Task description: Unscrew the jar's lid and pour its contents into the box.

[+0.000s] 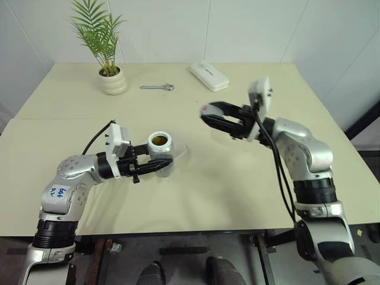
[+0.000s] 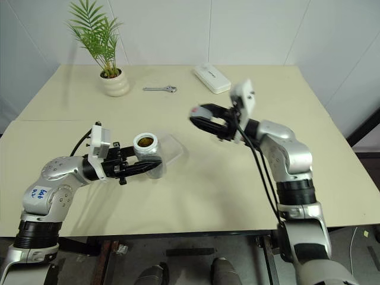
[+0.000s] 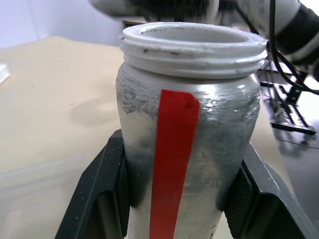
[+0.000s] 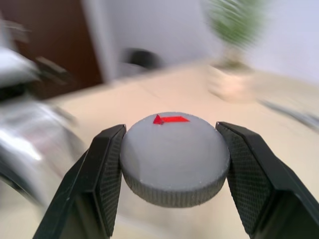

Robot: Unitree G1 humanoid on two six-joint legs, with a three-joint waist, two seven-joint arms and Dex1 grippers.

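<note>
My left gripper (image 1: 161,161) is shut on the whitish-grey jar (image 1: 160,147), holding it upright just above the table at the left. The jar's mouth is uncovered, and brown contents (image 1: 160,140) show inside. In the left wrist view the jar (image 3: 184,124) with its red label stands between the two black fingers (image 3: 99,189). Off to the right and higher, my right gripper (image 1: 206,114) is shut on the round grey lid (image 4: 174,159), well apart from the jar. The clear box (image 2: 172,147) lies on the table just behind and beside the jar.
At the back of the beige table (image 1: 237,178) stand a potted plant (image 1: 113,81), a metal wrench (image 1: 158,87) and an opaque white oblong case (image 1: 209,76). The table's front edge runs close below both arms.
</note>
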